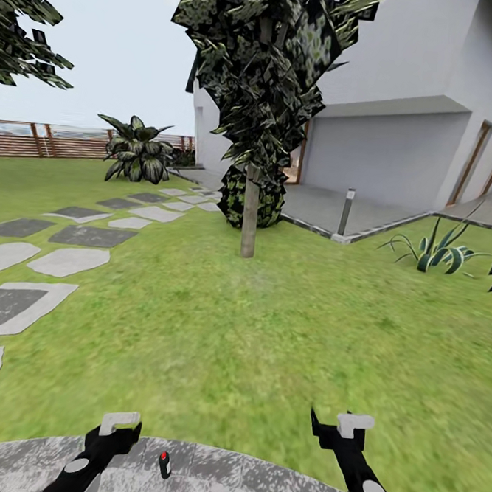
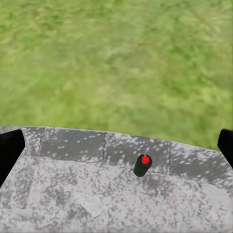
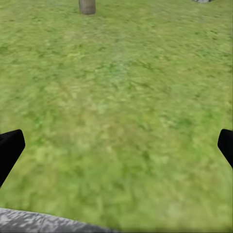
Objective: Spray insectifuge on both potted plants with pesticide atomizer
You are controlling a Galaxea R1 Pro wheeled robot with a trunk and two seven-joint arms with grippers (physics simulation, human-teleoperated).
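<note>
A garden scene seen from the robot's head. At far left, grey stepping stones (image 1: 67, 260) cross the lawn (image 1: 268, 336) toward a slatted wooden fence (image 1: 40, 139). Low in the frame, the left hand (image 1: 117, 430) hovers over the curved edge of a mottled grey stone patio (image 1: 257, 484), its fingers spread wide with nothing between them. Just right of it, the pesticide atomizer (image 1: 164, 464) stands upright on the stone near the patio's rim: a small slim dark bottle, its tip showing red here. It looks light and rigid, narrow enough to tip at a nudge, so a grip across the middle of the body seems safest. Further right, the right hand (image 1: 341, 429) hangs over grass, also open and empty. Beyond stand a tree (image 1: 251, 202), a bollard light (image 1: 345, 212) and a white house (image 1: 404, 118). The stone looks flat and firm
</note>
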